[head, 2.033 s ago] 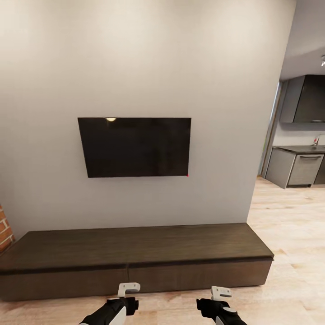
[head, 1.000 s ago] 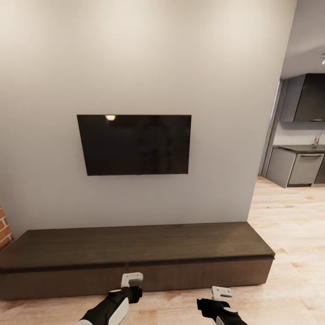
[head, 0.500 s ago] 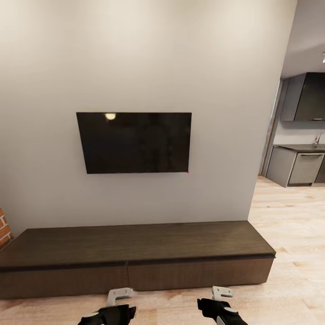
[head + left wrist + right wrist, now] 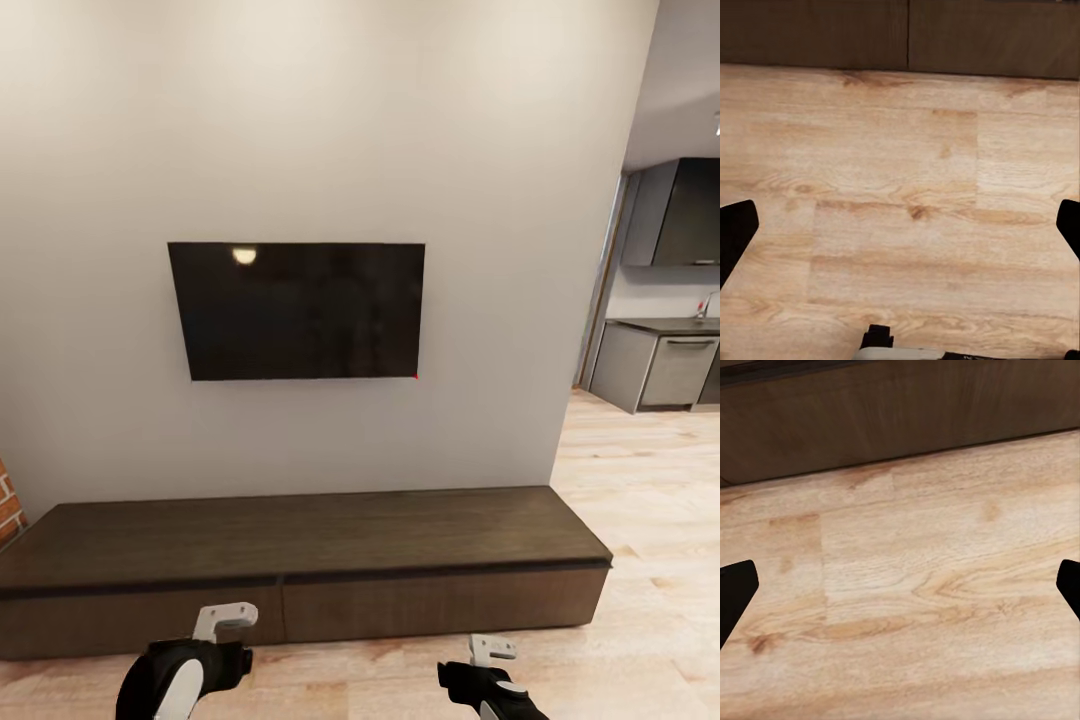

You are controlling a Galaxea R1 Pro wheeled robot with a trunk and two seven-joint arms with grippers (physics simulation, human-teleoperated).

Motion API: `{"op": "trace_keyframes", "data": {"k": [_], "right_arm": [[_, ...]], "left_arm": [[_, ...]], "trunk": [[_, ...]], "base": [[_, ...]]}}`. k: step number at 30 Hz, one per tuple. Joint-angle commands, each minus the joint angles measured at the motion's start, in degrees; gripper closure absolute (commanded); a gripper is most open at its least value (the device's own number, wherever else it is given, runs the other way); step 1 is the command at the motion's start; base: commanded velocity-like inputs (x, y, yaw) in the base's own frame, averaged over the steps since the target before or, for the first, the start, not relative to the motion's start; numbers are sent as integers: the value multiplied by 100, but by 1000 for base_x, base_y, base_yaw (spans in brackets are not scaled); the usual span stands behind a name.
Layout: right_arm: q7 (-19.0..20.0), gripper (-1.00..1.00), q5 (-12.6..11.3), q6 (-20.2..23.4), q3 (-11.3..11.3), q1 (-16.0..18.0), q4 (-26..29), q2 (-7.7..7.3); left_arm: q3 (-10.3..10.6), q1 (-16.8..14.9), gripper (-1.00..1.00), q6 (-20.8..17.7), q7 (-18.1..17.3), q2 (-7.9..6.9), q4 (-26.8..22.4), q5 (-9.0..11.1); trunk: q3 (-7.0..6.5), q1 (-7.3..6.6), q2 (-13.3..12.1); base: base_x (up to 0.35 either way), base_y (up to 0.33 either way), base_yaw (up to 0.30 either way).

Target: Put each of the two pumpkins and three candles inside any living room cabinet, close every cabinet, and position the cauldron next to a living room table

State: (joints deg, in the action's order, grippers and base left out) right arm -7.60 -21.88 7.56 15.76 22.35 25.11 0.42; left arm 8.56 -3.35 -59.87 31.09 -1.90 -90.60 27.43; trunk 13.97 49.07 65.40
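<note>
While both my left gripper (image 4: 900,225) and right gripper (image 4: 900,585) hang spread over light plank floor (image 4: 640,560), the long dark-brown wooden cabinet (image 4: 300,545) stands shut ahead under a black wall TV (image 4: 298,310); wrist views show its plain drawer fronts.

Cabinet (image 4: 300,545): dark brown wood, matt, fine straight grain along the flat top and the plain drawer fronts. Floor (image 4: 640,480): light wood planks with knots and wavy grain, a faint satin sheen; wall (image 4: 300,120) smooth matt off-white paint, with a sliver of rough red brick (image 4: 8,500) at its edge. TV (image 4: 298,310): glossy black screen catching a lamp's reflection; left gripper (image 4: 226,618) and right gripper (image 4: 490,650) black-fingered, with smooth white plastic brackets above black wrist housings.
</note>
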Motion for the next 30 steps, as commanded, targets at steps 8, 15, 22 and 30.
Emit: {"op": "trace_keyframes", "data": {"k": [8, 15, 22, 30], "right_arm": [[-54, -100, -56, -20, 49, 5, 12, -11], [-57, -100, -69, -143, 55, 5, 12, 11], [-110, -100, -58, -177, 61, 2, 4, 24], [-109, -100, -109, -205, -13, 6, 48, 27]], "left_arm": [[26, -741, -100, -13, 231, 12, 8, 66], [26, -928, -100, -13, 272, 14, 18, 70], [35, -947, -100, 229, 261, 14, 37, 77], [57, -948, -100, 332, 242, 14, 46, 56]], "trunk": [[152, 177, 328], [278, 331, 608], [403, 484, 889], [547, 660, 1210]], "base": [[0, 0, 0], [0, 0, 0], [0, 0, 0], [0, 0, 0]]}}
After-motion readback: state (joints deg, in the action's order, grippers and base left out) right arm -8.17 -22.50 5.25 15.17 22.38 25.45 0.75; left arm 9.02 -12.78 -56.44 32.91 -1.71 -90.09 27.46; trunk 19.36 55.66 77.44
